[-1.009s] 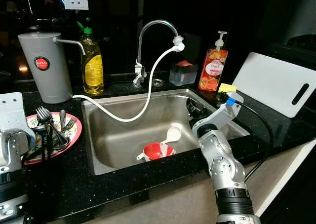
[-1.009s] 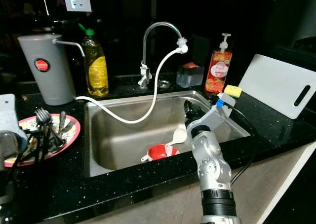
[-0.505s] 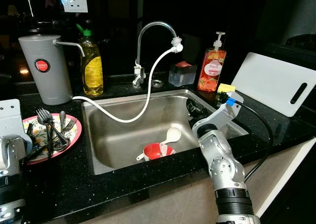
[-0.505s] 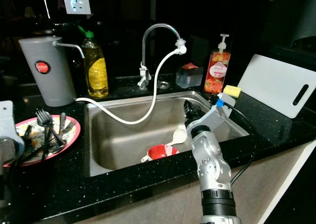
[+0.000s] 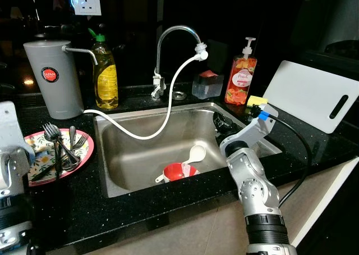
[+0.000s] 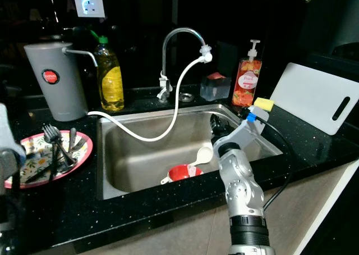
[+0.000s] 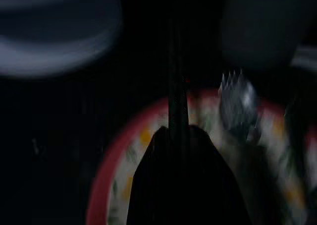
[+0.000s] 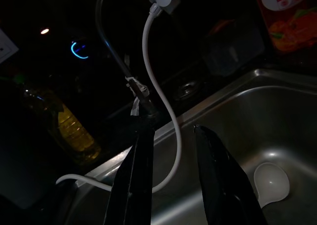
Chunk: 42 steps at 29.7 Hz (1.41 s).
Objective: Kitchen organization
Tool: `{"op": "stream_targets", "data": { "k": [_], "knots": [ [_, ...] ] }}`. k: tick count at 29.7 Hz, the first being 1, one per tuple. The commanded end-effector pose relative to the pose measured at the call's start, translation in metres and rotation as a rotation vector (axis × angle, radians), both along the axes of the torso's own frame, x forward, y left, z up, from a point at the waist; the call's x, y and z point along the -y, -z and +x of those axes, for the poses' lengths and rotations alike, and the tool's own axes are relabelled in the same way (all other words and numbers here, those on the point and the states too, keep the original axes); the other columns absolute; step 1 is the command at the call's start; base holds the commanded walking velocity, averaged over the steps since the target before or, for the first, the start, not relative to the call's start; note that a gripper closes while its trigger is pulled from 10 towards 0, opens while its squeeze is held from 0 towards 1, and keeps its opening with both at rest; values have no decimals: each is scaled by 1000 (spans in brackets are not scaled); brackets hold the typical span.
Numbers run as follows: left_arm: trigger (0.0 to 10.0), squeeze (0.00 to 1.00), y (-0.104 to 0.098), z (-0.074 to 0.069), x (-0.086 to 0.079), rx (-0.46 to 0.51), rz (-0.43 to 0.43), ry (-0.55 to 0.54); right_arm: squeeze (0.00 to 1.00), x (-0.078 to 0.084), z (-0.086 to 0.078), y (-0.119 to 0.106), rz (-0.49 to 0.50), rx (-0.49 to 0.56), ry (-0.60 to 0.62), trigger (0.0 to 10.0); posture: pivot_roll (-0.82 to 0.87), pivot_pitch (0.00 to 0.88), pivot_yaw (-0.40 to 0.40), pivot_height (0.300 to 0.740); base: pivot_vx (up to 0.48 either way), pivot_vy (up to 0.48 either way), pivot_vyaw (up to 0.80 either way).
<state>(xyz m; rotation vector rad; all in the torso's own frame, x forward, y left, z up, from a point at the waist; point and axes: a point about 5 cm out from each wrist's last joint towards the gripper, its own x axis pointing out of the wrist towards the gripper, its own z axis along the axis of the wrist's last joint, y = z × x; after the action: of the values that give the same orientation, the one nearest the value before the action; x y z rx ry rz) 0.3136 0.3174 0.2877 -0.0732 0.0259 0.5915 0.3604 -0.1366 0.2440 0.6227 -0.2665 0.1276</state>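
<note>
Room dim; background nearly black. Overhead light glares off the stainless steel sink basin (image 5: 146, 148) and speckled black worktop (image 5: 140, 210). Left wrist view very dark, strongly blurred; right wrist view dark but sharper.

The sink (image 5: 140, 154) is brushed stainless steel with a dull sheen, sunk in a glossy black counter (image 5: 168, 201) flecked with white; the curved tap (image 5: 168, 39) at its 12 o'clock is polished metal, carrying a smooth white plastic hose (image 5: 168, 106). At the sink's 9 o'clock, shiny metal forks (image 5: 56, 142) lie on a glazed, patterned plate (image 5: 84, 154). At 2 o'clock a matt white plastic cutting board (image 5: 311, 95) leans, and the grey jug (image 5: 53, 78) at 10 o'clock looks matt.
</note>
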Motion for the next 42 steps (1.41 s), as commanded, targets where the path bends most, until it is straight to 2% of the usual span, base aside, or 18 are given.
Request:
{"op": "stream_targets", "data": {
  "k": [1,2,3,6,9,13,14,15,17,20,21,25,28,32,38,39,40,42],
  "knots": [
    [10000,0,-43,-3,20,246,112,99,0,5,1,-6,-1,15,21,10000,-16,0,-55,740,0,0,0],
    [10000,0,-52,-4,29,303,119,164,0,5,1,-7,-1,17,21,10000,-17,0,-56,740,0,0,0],
    [10000,0,-52,-4,29,303,119,164,0,5,1,-7,-1,17,21,10000,-17,0,-56,740,0,0,0],
    [10000,0,-62,-3,48,378,91,308,0,5,0,-12,-1,35,16,10000,-20,0,-58,740,0,0,0],
    [10000,0,-61,7,74,391,71,469,0,2,-3,-23,-2,78,-5,10000,-26,0,-61,740,0,0,0],
    [10000,0,-56,15,89,377,63,547,0,-1,-6,-31,-9,112,-35,10000,-33,0,-60,740,0,0,0],
    [10000,0,-48,23,104,328,61,617,0,-5,-8,-37,-23,140,-56,10000,-38,0,-58,740,0,0,0],
    [10000,0,-48,23,104,328,61,617,0,-5,-8,-37,-23,140,-56,10000,-38,0,-58,740,0,0,0],
    [10000,0,-31,35,136,224,105,751,0,-10,-13,-46,-47,184,-82,10000,-55,0,-51,740,0,0,0],
    [10000,0,-23,39,150,174,131,794,0,-10,-15,-48,-51,195,-84,10000,-56,0,-50,740,0,0,0],
    [10000,0,-4,50,170,73,125,820,0,-8,-17,-50,-49,202,-76,10000,-65,0,-41,740,0,0,0],
    [10000,0,5,54,177,29,110,823,0,-8,-17,-51,-48,204,-72,10000,-70,0,-37,740,0,0,0],
    [10000,0,30,67,196,-100,68,851,0,-7,-20,-53,-53,214,-63,10000,-86,0,-22,740,0,0,0],
    [10000,0,51,77,195,-246,20,827,0,-4,-23,-51,-59,211,-56,10000,-86,0,-13,740,0,0,0],
    [10000,0,75,77,201,-362,84,890,0,-3,-22,-45,-59,185,-44,10000,-80,0,-12,740,0,0,0],
    [10000,51,79,78,200,-369,94,875,0,-4,-21,-45,-59,184,-45,10000,-81,0,-12,740,0,0,0],
    [10000,1000,80,79,197,-366,108,847,0,-5,-21,-45,-59,184,-46,10000,-81,0,-12,740,0,0,0],
    [10000,1000,79,81,195,-354,114,827,0,-5,-21,-45,-59,183,-47,10000,-80,0,-17,740,0,0,0]
  ]
}}
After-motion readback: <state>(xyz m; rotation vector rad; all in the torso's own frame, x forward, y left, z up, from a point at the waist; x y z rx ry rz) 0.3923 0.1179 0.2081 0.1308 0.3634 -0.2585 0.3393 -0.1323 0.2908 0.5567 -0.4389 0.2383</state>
